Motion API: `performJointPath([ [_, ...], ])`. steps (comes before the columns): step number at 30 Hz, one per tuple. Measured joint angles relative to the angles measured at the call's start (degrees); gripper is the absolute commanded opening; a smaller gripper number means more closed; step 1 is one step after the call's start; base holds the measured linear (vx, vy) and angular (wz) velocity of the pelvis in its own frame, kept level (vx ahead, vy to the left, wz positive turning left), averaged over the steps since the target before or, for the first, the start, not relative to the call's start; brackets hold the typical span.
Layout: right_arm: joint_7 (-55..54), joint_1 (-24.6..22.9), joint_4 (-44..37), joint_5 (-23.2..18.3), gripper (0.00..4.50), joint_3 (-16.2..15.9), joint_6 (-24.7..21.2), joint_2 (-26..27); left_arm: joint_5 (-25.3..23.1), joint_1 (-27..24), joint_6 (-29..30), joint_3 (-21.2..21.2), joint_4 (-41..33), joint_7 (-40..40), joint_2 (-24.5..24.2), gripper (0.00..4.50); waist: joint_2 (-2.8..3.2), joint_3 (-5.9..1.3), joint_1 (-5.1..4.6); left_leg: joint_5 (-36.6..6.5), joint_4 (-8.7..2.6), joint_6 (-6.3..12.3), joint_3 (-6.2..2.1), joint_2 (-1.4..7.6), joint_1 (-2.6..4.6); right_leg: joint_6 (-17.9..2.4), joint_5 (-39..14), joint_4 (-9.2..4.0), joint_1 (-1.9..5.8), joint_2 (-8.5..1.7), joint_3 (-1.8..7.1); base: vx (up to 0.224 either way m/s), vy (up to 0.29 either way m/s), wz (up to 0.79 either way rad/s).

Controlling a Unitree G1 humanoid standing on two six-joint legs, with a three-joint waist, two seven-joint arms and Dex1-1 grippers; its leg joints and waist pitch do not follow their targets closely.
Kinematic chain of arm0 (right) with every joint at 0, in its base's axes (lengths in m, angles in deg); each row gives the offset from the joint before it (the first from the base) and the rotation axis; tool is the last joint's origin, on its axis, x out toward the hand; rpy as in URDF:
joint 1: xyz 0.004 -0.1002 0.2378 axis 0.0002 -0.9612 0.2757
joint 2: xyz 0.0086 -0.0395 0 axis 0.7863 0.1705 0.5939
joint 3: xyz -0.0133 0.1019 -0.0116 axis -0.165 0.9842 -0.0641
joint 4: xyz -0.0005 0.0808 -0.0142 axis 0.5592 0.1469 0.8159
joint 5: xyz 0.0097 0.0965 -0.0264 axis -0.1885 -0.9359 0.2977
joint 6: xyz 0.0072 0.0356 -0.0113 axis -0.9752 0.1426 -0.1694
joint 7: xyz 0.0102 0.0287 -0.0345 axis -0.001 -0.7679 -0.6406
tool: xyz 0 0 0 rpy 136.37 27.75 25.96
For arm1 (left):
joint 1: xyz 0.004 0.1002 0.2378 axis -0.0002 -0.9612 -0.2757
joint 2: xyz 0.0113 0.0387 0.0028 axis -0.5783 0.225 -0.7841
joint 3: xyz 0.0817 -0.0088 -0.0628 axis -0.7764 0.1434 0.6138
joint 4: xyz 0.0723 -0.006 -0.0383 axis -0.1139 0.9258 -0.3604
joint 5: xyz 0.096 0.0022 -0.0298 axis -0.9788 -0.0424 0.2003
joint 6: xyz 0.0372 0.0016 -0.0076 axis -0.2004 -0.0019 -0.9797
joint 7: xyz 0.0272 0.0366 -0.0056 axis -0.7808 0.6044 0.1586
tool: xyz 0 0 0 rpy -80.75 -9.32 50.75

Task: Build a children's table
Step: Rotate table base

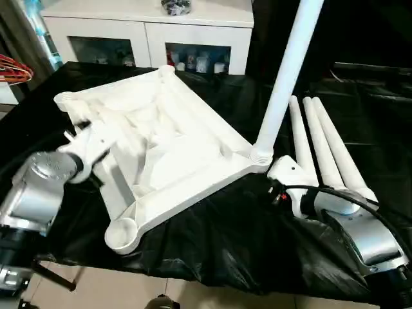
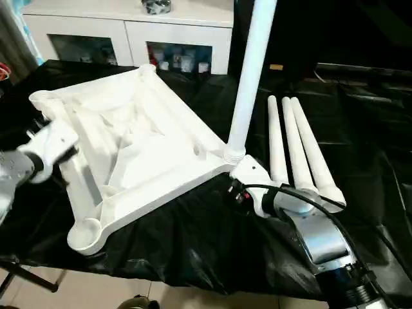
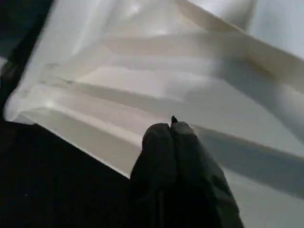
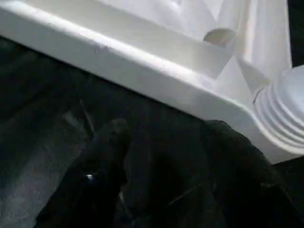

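left gripper (image 3: pixel 172 130): clenched, empty, over tabletop (image 1: pixel 161 135) rim | right gripper (image 4: pixel 161 137): fingers parted, grasping nothing, beside corner socket | tabletop: upside down on black cloth (image 1: pixel 225 238) (one leg (image 1: pixel 283 77) standing in socket) | three legs (image 1: pixel 325 148): lying alongside

- Head cameras, paired: look forward and down from above; both take in the upturned table top (image 1: pixel 161 138), the standing leg (image 2: pixel 250 77) and the black cloth (image 1: pixel 225 238) (slightly offset).
- Left wrist camera: close over the top's ribbed underside, along its own fingers (image 3: pixel 164 156).
- Right wrist camera: close at the top's rim by the leg's threaded base (image 4: pixel 284 111).
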Motion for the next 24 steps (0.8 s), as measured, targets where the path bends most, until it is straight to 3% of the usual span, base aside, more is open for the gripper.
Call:
performJointPath([
  [3, 0.9, 0.2, 0.0, -0.3, 2.29, -0.7, -0.3, -0.1, 0.2, 0.0, 0.0, -0.6, -0.1, -1.9, -0.1, 0.0, 0.0, 0.0, -0.12, 0.0, 0.0, 0.0, 0.0, 0.0, 0.0, 0.0, 0.0, -0.01, 0.01, 0.0, 0.01, 0.0, 0.0, 0.0],
  [5, 0.8, 0.8, 1.1, 0.0, 1.99, -1.6, -0.2, 0.1, 0.3, -0.2, 0.0, -1.7, -0.5, -3.6, -0.5, 0.0, -0.01, 0.0, -0.29, 0.0, 0.0, 0.0, 0.0, 0.0, 0.0, 0.0, 0.0, -0.02, 0.01, 0.0, 0.01, 0.0, 0.0, 0.0],
  [11, -3.3, 7.9, 14.2, 3.3, 1.47, -2.6, 3.8, 5.7, 1.6, -1.9, 0.1, -5.3, -4.3, -12.1, -4.2, 0.0, -0.04, -0.03, -0.75, 0.0, 0.01, -0.01, 0.0, 0.0, 0.1, 0.0, 0.0, 0.12, -0.04, 0.0, 0.03, 0.0, 0.0, 0.0],
  [15, -5.0, 10.6, 20.1, 4.2, 1.13, -3.4, 6.3, 8.2, 4.0, -2.9, 0.6, -5.8, -7.8, -17.4, -5.2, 0.0, -0.04, -0.03, -0.34, 0.0, 0.01, -0.02, 0.01, -0.01, 0.1, 0.0, 0.0, 0.1, 0.02, -0.01, 0.02, 0.0, 0.0, 0.0],
  [18, -6.8, 14.3, 28.0, 4.6, 0.91, -3.3, 8.9, 10.6, 5.9, -3.9, 1.9, -6.5, -10.4, -21.3, -6.6, 0.0, -0.17, -0.1, -0.79, 0.0, 0.06, -0.02, 0.04, -0.03, 0.19, -0.1, 0.0, 0.14, 0.05, -0.01, 0.11, 0.0, 0.0, 0.0],
  [19, -7.7, 15.5, 30.6, 5.0, 0.69, -3.3, 9.5, 11.3, 6.8, -4.0, 2.2, -6.9, -11.5, -22.9, -6.6, 0.0, -0.2, -0.12, -0.99, 0.0, 0.06, -0.02, 0.04, -0.04, 0.22, -0.1, 0.0, 0.18, 0.06, -0.02, 0.12, 0.0, 0.0, 0.0],
  [24, -9.5, 17.6, 37.2, 6.4, 0.41, -3.3, 12.7, 13.3, 9.1, -4.2, 2.9, -8.5, -14.9, -25.9, -5.3, 0.0, -0.24, -0.14, -1.23, 0.0, 0.06, -0.05, 0.04, -0.04, 0.23, -0.1, 0.0, 0.34, -0.02, -0.02, 0.12, 0.0, 0.0, 0.0],
])
